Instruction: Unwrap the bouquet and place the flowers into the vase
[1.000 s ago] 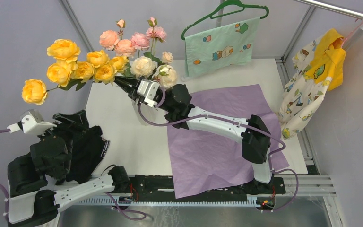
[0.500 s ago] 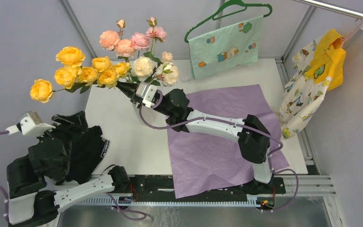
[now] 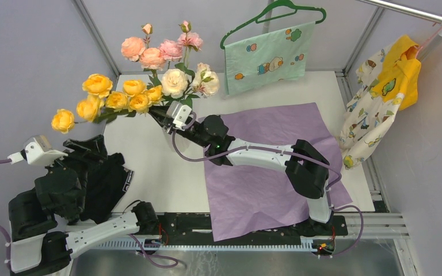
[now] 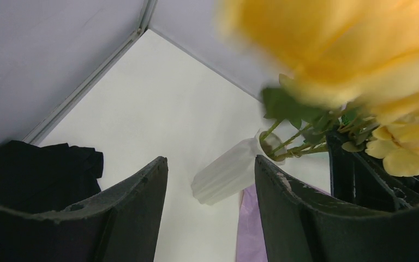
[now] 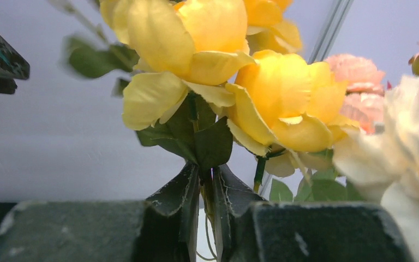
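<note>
The yellow flowers [image 3: 115,100] lean out to the left, their stems gathered at the vase mouth. My right gripper [image 3: 158,113] is shut on those stems just above the vase; in the right wrist view the gripper [image 5: 207,173] pinches a green stem under the yellow flowers [image 5: 273,103]. Pink flowers [image 3: 158,50] and cream flowers [image 3: 175,80] stand upright behind. The white ribbed vase [image 4: 232,172] shows in the left wrist view with stems in its mouth; from above the gripper hides it. The bouquet's purple paper [image 3: 265,167] lies spread flat. My left gripper [image 4: 210,164] is open and empty, well back.
A mint-green patterned cloth [image 3: 267,54] hangs on a green hanger at the back. A yellow and patterned garment [image 3: 383,98] hangs at the right. A black cloth [image 3: 106,178] lies by the folded left arm [image 3: 63,190]. Tent walls close in on the table [image 3: 144,167].
My right gripper has come down and to the right with the yellow flowers, bringing them closer to the vase. The left arm has stayed put.
</note>
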You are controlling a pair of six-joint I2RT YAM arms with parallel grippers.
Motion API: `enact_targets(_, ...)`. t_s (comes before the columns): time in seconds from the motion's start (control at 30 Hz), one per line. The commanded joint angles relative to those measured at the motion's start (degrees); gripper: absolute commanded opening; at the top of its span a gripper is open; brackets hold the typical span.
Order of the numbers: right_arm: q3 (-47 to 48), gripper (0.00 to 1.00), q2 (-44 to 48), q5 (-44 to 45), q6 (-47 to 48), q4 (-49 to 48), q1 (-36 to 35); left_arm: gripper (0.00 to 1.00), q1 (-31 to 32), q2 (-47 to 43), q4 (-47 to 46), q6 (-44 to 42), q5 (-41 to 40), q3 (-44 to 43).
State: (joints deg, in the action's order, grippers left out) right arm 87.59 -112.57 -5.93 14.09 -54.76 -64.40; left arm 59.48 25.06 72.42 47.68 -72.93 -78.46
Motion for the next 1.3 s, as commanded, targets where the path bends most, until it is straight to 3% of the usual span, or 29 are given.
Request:
enact_targets(0.0,-1.6,0.19,0.5,3.6,-2.8,-2.1,-0.3,0.66,-0.1,-0.3,-1.8,-1.0,0.3,-0.2)
enact_targets(0.33,-6.6,0.31,0.8,8.4,-4.8,-2.0,-0.3,0.66,-0.2,0.2,-1.8,-0.8,0.5,0.0)
enact_targets(0.5,-8.0,0.41,0.9,9.0,-5.9,-1.8,-0.3,0.66,-0.2,0.1,-1.8,-0.7,0.9,-0.1)
enact_targets(0.7,-11.7,0.71,2.9,9.3,-7.4,-3.1,-0.3,0.66,-0.2,-0.1,-1.8,-0.7,0.8,0.2)
enact_targets(0.8,-13.9,0.79,4.5,9.3,-7.8,-3.6,-0.3,0.66,-0.2,-0.1,-1.8,-0.4,0.8,0.6)
enact_targets(1.27,-27.6,0.89,12.3,8.1,-12.6,-8.6,-0.9,0.67,-0.2,-0.4,-1.6,0.2,1.1,0.8)
